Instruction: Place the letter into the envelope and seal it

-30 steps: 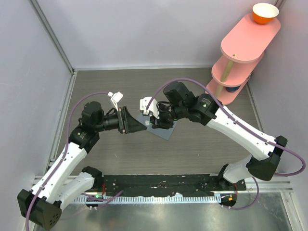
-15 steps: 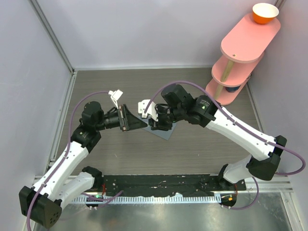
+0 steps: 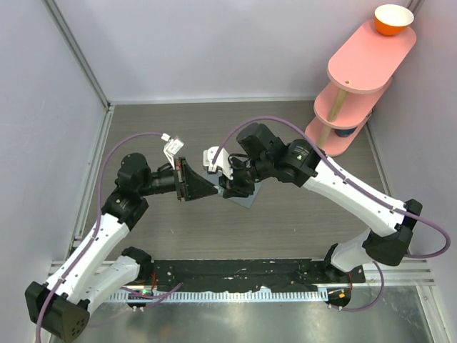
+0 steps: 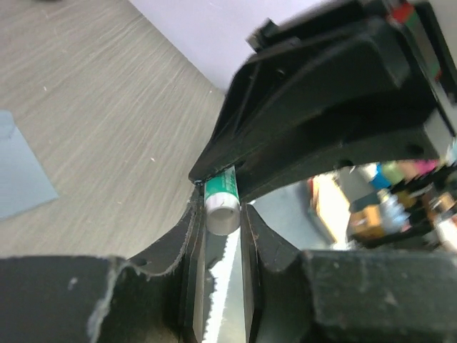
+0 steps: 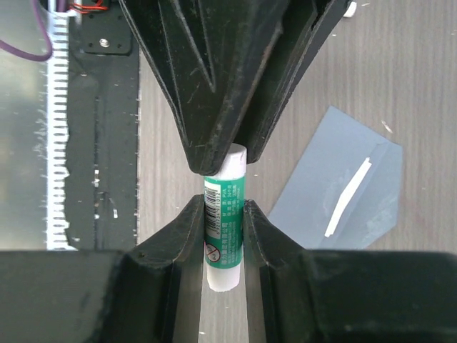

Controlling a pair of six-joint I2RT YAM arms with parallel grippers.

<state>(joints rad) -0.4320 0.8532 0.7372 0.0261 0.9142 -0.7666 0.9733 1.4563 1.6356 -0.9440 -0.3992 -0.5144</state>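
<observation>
A green-and-white glue stick [image 5: 224, 218] is held between both grippers above the table. My right gripper [image 5: 224, 207] is shut on its green body. My left gripper [image 4: 221, 214] is shut on its white end [image 4: 222, 207], facing the right gripper tip to tip. In the top view the left gripper [image 3: 212, 189] and right gripper [image 3: 230, 184] meet at the table's middle. The blue-grey envelope [image 5: 343, 193] lies flat on the table under them, with a white strip [image 5: 348, 196] on it; it also shows in the top view [image 3: 247, 198]. No separate letter sheet shows.
A pink tiered shelf [image 3: 371, 50] stands at the back right with an orange bowl [image 3: 393, 19] on top. A black rail [image 3: 243, 275] runs along the near edge. Grey walls close the left and back sides.
My right gripper has moved left with the glue stick, closing the gap to the left gripper. The left arm has shifted slightly. The envelope has stayed in place.
</observation>
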